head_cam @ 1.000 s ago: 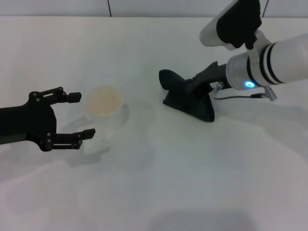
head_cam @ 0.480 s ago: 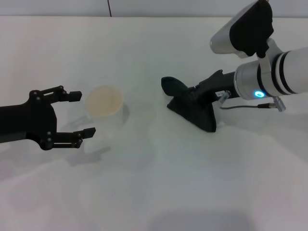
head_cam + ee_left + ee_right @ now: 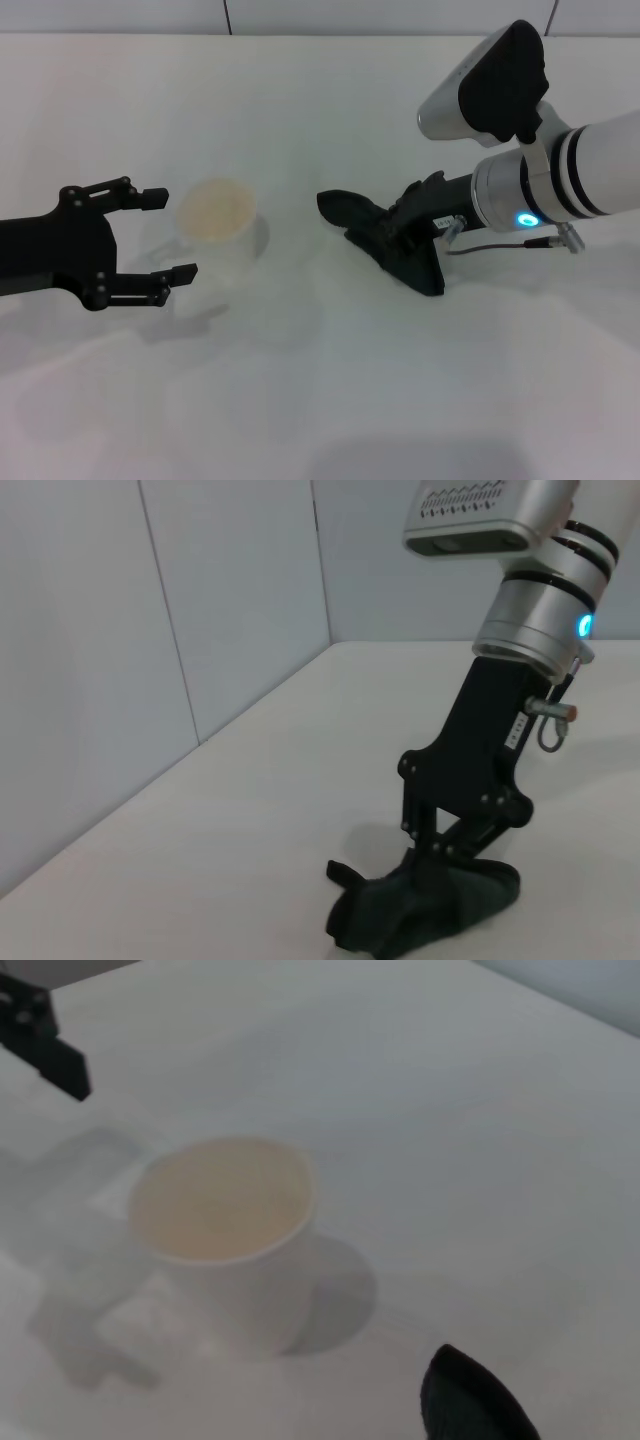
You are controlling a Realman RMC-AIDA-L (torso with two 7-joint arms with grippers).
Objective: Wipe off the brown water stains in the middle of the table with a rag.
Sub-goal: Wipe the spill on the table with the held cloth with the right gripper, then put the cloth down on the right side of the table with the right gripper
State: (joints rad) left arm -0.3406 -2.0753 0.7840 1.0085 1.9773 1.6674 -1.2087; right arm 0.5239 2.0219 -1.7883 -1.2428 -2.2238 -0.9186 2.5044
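The black rag (image 3: pixel 382 240) lies pressed on the white table (image 3: pixel 320 390) right of centre. My right gripper (image 3: pixel 408 226) is shut on it from above and behind. The left wrist view shows the gripper (image 3: pixel 447 852) clamped into the bunched rag (image 3: pixel 415 915). A corner of the rag (image 3: pixel 468 1405) shows in the right wrist view. No brown water stain shows in any view; it is either under the rag or out of sight. My left gripper (image 3: pixel 172 236) is open at the left, beside a white cup (image 3: pixel 218 216), apart from it.
The white cup has a tan inside and stands left of the rag; it also shows in the right wrist view (image 3: pixel 228 1225), with a left finger (image 3: pixel 45 1042) beyond it. A grey cable (image 3: pixel 500 246) hangs from the right wrist. A wall (image 3: pixel 150 630) borders the table.
My right gripper has dragged the rag over the table towards me, and in the last half second a little to the left. The left arm and the cup have not moved.
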